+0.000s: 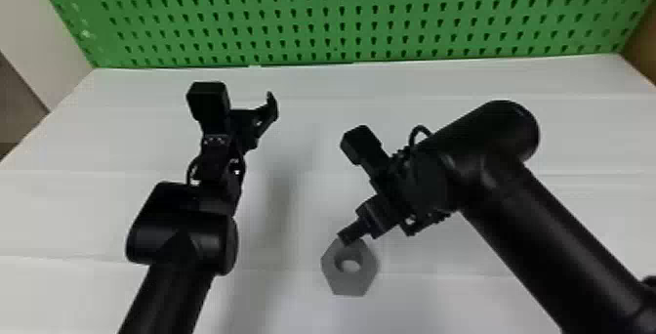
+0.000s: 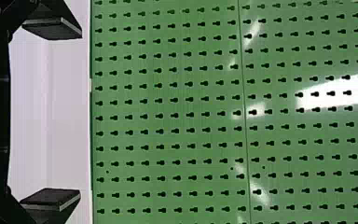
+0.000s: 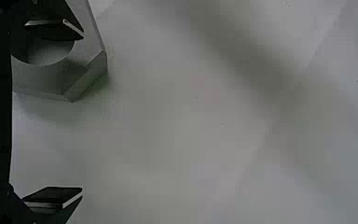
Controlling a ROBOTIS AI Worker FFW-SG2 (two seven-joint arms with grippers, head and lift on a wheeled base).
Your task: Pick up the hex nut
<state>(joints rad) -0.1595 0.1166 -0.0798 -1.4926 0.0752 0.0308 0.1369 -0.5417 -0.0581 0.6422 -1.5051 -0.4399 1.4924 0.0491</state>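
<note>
A grey hex nut [image 1: 355,283] lies flat on the white table, front of centre in the head view. My right gripper [image 1: 349,236] is over the nut's back edge there. In the right wrist view, the right gripper [image 3: 82,114] is open wide, one finger above the hex nut [image 3: 81,70] by its hole and the other over bare table, with nothing held between them. My left gripper [image 1: 271,108] is farther back on the left, above the table. Seen in the left wrist view, the left gripper [image 2: 80,114] stands open and holds nothing.
The white table [image 1: 561,137] reaches back to a green pegboard [image 1: 358,15] standing along its far edge. Both black arms reach over the table from the front, with a wide gap between them. The left gripper faces the pegboard.
</note>
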